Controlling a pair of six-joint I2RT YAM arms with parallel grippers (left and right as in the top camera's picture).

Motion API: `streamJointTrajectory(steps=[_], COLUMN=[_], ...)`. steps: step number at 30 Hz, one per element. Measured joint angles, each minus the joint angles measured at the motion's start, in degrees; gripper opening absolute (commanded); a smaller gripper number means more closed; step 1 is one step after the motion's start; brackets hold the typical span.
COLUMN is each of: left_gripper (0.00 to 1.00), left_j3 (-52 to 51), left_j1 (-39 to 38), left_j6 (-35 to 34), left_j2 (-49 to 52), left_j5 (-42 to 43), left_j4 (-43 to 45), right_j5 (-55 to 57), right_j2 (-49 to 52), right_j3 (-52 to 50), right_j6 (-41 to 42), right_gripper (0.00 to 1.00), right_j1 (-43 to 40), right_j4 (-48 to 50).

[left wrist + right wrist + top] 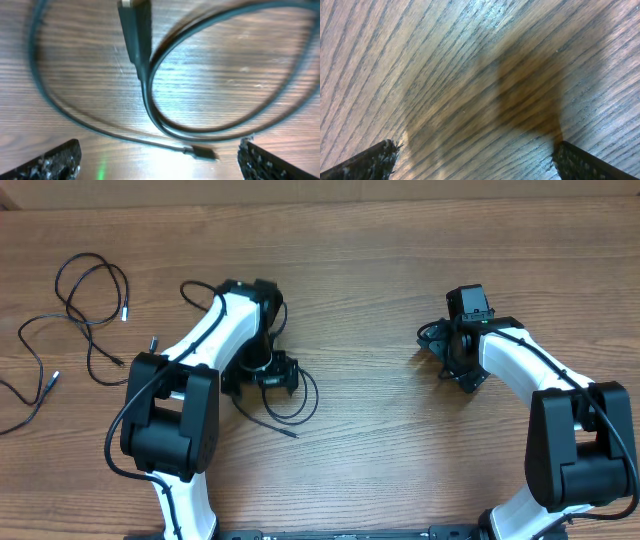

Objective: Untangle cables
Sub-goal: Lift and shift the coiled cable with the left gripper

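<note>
A thin black cable (pixel 292 406) lies in a loose loop on the wooden table just right of my left gripper (pixel 268 372). In the left wrist view the cable (pixel 165 125) curves in overlapping loops, with a wide black plug (pixel 135 30) at the top and a small plug (pixel 202 152) near the bottom. My left gripper (pixel 160 162) is open above it, with the small plug between the fingers' line and nothing held. Two more cables (pixel 92 292) (pixel 35 370) lie apart at the far left. My right gripper (pixel 452 365) (pixel 475 160) is open over bare wood.
The wooden table (pixel 380 440) fills the view. Both arm bases stand at the front edge. The left arm's white link (pixel 215 330) stretches diagonally between the far-left cables and the loop.
</note>
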Motion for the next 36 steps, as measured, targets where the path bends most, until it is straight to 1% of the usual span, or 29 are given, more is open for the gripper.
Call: streamJointTrajectory(steps=[2, 6, 9, 11, 12, 14, 17, 18, 19, 20, 21, 23, 26, 28, 29, 31, 32, 33, 35, 36], left_gripper=[1.0, 1.0, 1.0, 1.0, 0.99, 0.99, 1.0, 1.0, 1.0, 0.89, 0.83, 0.82, 0.83, 0.79, 0.79, 0.85, 0.86, 0.93, 0.94, 0.92], left_j3=[3.3, 3.3, 3.19, 2.36, 1.51, -0.61, -7.52, -9.53, -10.45, -11.72, -13.2, -14.43, -14.93, -14.93, -14.97, -15.1, -15.08, -15.1, -15.08, -15.26], left_j1=[0.0, 0.02, 0.0, 0.02, 0.0, 0.0, -0.28, -0.35, -0.35, -0.37, -0.37, -0.37, -0.33, -0.31, -0.31, -0.31, -0.31, -0.26, -0.24, -0.26], left_j6=[0.0, 0.26, -2.12, -8.04, -12.02, -17.53, -26.58, -28.24, -28.68, -29.31, -30.56, -31.61, -32.3, -32.57, -32.74, -32.89, -32.89, -32.89, -32.87, -33.62], left_j2=[0.0, 0.0, 0.0, 0.0, 0.0, 0.0, 0.04, -0.33, -0.92, -1.79, -2.71, -3.23, -3.45, -3.45, -3.5, -3.54, -3.54, -3.54, -3.54, -3.56], left_j5=[0.2, 4.33, 5.29, 3.23, 1.05, -1.64, -2.89, -1.03, 0.09, 1.92, 4.11, 6.47, 7.23, 7.26, 7.32, 7.58, 7.63, 7.65, 7.61, 7.93], left_j4=[-1.49, -2.12, -2.84, -5.2, -5.44, -4.9, -0.52, 3.06, 4.52, 6.95, 9.55, 12.66, 13.22, 13.27, 13.4, 13.7, 13.44, 13.14, 12.92, 12.68], right_j5=[0.02, 0.0, 0.0, 0.0, 0.0, 0.0, -0.02, 0.02, 0.0, 0.0, 0.0, 0.0, 0.0, 0.0, 0.0, 0.0, 0.0, -0.02, -0.02, 0.0], right_j2=[0.0, 0.0, 0.0, 0.0, 0.0, 0.0, 0.0, 0.0, 0.0, 0.0, 0.0, 0.0, 0.0, 0.0, 0.0, 0.0, 0.0, 0.0, 0.0, 0.0], right_j3=[0.0, 0.0, 0.0, 0.0, 0.0, 0.0, 0.0, 0.0, 0.0, 0.0, 0.0, 0.0, 0.0, 0.0, 0.0, 0.0, 0.0, 0.0, 0.0, 0.0], right_j6=[-0.02, 0.0, 0.0, 0.0, -0.02, 0.0, -0.02, -0.02, -0.02, -0.02, -0.02, 0.0, -0.02, 0.0, 0.0, 0.0, 0.0, -0.02, 0.0, -0.02], right_gripper=[1.0, 1.0, 1.0, 1.0, 1.0, 1.0, 1.0, 1.0, 1.0, 1.0, 1.0, 1.0, 1.0, 1.0, 1.0, 1.0, 1.0, 1.0, 1.0, 1.0], right_j1=[0.0, 0.0, 0.0, 0.0, 0.0, 0.0, -0.02, 0.0, 0.0, -0.02, 0.0, 0.0, 0.0, 0.0, 0.0, 0.0, 0.0, 0.0, 0.0, 0.0], right_j4=[0.02, 0.0, 0.02, 0.0, 0.02, 0.02, 0.0, -0.02, 0.02, 0.02, 0.02, 0.02, 0.0, 0.0, 0.02, 0.02, 0.0, 0.02, 0.0, 0.02])
